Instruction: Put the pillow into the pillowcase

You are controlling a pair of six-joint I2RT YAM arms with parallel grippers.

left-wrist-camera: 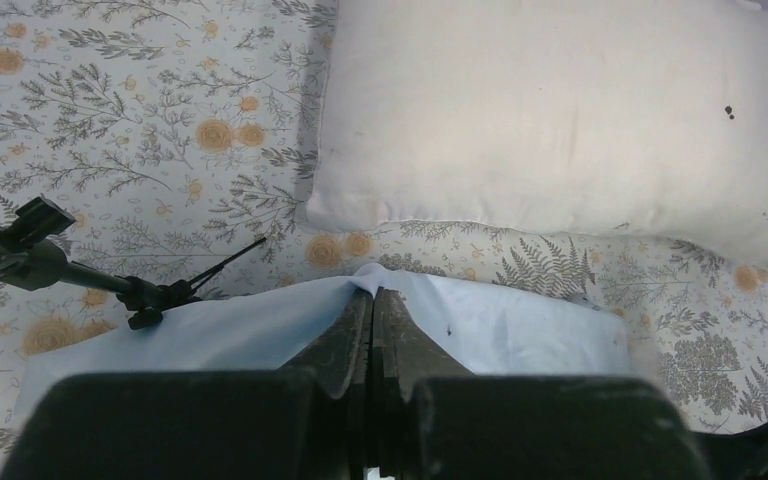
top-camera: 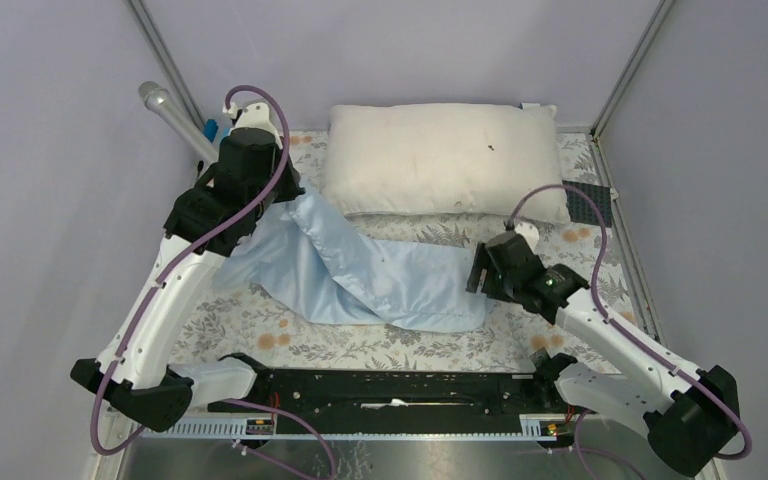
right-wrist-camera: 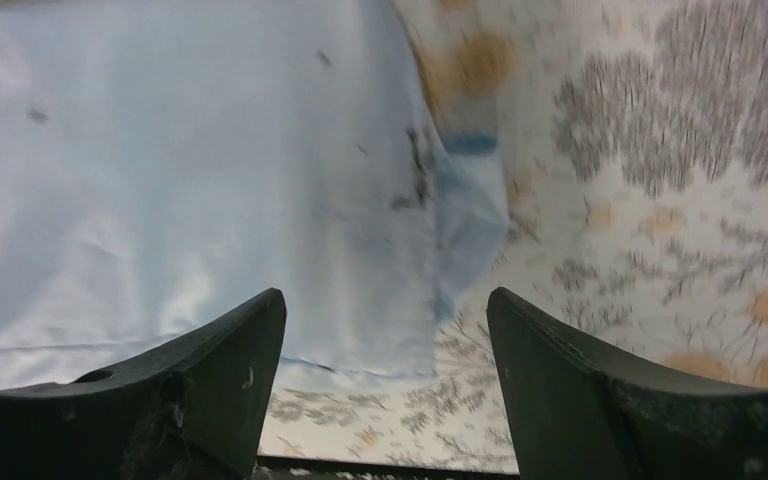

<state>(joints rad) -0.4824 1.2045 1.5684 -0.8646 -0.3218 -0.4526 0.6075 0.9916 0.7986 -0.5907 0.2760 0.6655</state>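
One pillow [top-camera: 445, 160], cream and plump, lies along the far edge of the table with its long side across the view. It rests flat on the floral cloth [top-camera: 260, 330] and is outside the case. A few small dark specks mark its upper face.

One pillowcase [top-camera: 360, 275], light blue and wrinkled, lies in front of the pillow. It runs from a raised bunch at the left down to a flat end at the right. In the left wrist view a strip of floral cloth [left-wrist-camera: 140, 130] separates the pillowcase [left-wrist-camera: 500, 325] from the pillow [left-wrist-camera: 560, 120].

There are two arms, each with one gripper. The left gripper [top-camera: 288, 195] stands over the raised left end of the case. In its own camera the left gripper [left-wrist-camera: 372, 300] has its jaws pressed together, with a peak of blue fabric pinched at the tips. The right gripper [top-camera: 480, 270] sits low at the right end of the case. In its own camera the right gripper [right-wrist-camera: 385, 300] has its two dark fingers [right-wrist-camera: 210, 350] spread wide with nothing between them. Beneath them lie the hemmed edge of the pillowcase [right-wrist-camera: 180, 170] and the floral cloth [right-wrist-camera: 660, 200]. Whether the fingertips touch the fabric cannot be told.

One metal tube [top-camera: 175, 120] leans at the far left. One black rail [top-camera: 380, 385] spans the near edge between the arm bases.
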